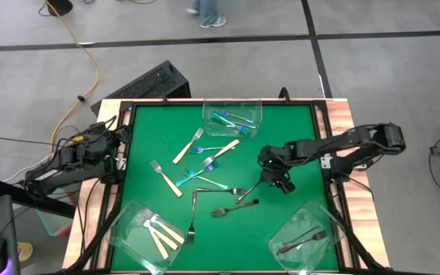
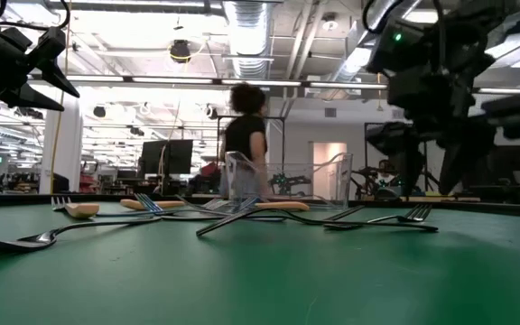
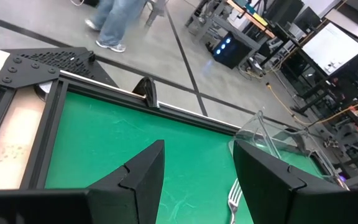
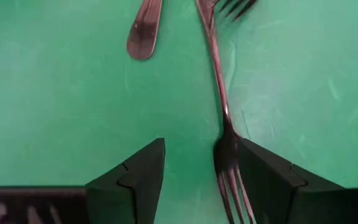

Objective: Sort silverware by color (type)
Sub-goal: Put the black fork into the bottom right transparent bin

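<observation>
Loose forks lie flat on the green table (image 1: 151, 130): tan-handled (image 1: 188, 147), blue-handled (image 1: 205, 182) and dark grey ones (image 1: 234, 209). My right gripper (image 1: 275, 182) hangs open, pointing steeply down over one dark fork (image 1: 246, 194). In the right wrist view that fork (image 4: 219, 93) lies between the fingers of my right gripper (image 4: 201, 149), its tine end by one of them. My left gripper (image 1: 117, 149) waits open above the table's left edge, and nothing shows between the fingers of the left gripper (image 3: 197, 180). My right gripper stands astride the dark fork's neck (image 4: 226, 140), coming from above with the fingers across the fork. One finger (image 4: 260, 174) is right beside the tines; whether it touches them I cannot tell. The fork lies flat on the table.
Three clear tubs stand on the table: blue-handled forks at far centre (image 1: 232, 116), tan-handled forks at near left (image 1: 145, 233), dark forks at near right (image 1: 309, 243). Another dark handle (image 4: 145, 28) lies close by. A person (image 2: 245, 135) walks beyond the far edge.
</observation>
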You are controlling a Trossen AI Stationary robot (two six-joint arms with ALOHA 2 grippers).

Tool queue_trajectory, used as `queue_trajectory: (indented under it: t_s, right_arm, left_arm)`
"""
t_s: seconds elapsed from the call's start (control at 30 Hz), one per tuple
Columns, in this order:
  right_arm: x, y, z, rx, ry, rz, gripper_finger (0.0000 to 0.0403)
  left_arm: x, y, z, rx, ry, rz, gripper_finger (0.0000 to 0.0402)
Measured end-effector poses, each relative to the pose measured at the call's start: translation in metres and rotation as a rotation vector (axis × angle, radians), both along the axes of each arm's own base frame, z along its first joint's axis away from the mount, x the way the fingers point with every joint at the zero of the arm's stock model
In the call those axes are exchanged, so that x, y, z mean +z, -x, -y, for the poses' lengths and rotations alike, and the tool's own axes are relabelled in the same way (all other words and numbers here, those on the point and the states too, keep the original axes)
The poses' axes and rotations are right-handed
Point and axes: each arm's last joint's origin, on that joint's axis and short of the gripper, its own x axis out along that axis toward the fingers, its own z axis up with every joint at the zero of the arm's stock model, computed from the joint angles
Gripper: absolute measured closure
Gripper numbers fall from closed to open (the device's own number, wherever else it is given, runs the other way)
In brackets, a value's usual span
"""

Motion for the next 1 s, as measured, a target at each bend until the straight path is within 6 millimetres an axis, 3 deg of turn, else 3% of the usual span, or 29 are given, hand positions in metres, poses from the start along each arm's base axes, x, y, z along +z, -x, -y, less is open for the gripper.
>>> queue_trajectory:
  t_s: [0.37,0.67,0.8,1.0]
  right_arm:
    - [-0.010,-0.029,0.005,0.116,-0.045,0.011,0.0187]
    - [-0.033,-0.041,0.004,0.086,-0.076,-0.031,0.0199]
    - [-0.037,-0.041,0.005,0.017,-0.074,-0.067,0.0221]
    - [-0.038,-0.039,0.006,-0.118,-0.066,-0.121,0.0287]
  left_arm:
    - [0.000,0.000,0.000,0.004,0.001,-0.001,0.0226]
    - [-0.001,0.000,0.000,0.001,0.016,0.007,0.0226]
    - [-0.002,0.001,0.000,0.005,0.025,0.011,0.0226]
    - [-0.002,0.001,0.000,0.009,0.031,0.011,0.0226]
